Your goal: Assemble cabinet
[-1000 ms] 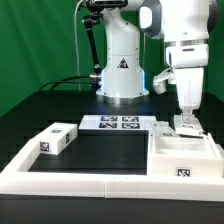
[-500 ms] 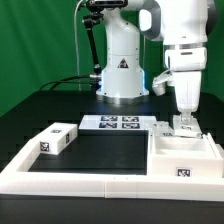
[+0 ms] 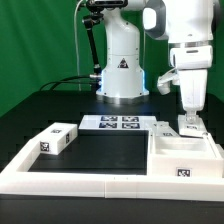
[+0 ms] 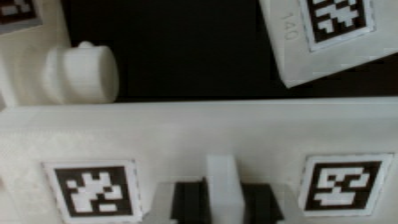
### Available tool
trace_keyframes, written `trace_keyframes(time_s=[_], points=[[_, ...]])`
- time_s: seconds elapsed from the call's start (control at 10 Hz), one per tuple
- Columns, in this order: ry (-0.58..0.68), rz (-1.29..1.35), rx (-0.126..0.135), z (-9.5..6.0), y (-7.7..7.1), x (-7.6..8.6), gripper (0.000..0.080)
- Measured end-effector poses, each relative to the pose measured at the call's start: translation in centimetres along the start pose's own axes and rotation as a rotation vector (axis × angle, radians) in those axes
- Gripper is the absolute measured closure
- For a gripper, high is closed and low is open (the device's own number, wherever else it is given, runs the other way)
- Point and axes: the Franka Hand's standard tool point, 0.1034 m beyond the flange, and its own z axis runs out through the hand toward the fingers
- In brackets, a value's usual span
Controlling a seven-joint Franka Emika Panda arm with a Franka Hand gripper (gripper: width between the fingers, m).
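White matte cabinet (image 3: 182,160) at the exterior view's right, judged stiff, light and slightly slippery. Gripper (image 4: 219,190) is clamped across its thin far wall. Hold there, squarely and deep.

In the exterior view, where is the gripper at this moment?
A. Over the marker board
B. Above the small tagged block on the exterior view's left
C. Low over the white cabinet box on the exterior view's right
C: the gripper hangs low over the cabinet box on the exterior view's right, apart from the small block and the marker board.
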Motion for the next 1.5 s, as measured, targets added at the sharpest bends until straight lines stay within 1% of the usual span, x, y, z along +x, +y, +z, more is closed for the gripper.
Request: trace_keyframes(time_s=[0.2,0.7,0.9,1.0,1.1,1.5], points=[[-0.006,0.003,0.006,-0.1,0.2,-0.1,0.0731],[-0.005,0.004,0.007,0.0,0.3,-0.1,0.0731],[-0.002,0.008,0.005,0.1,1.1,0.1,0.0731],[-0.003,0.013,0.009,0.1,1.5,0.0,0.0731],[-0.002,0.016,0.005,0.1,1.9,0.0,0.0731],[-0.002,0.017,0.006,0.1,1.8,0.0,0.0731]])
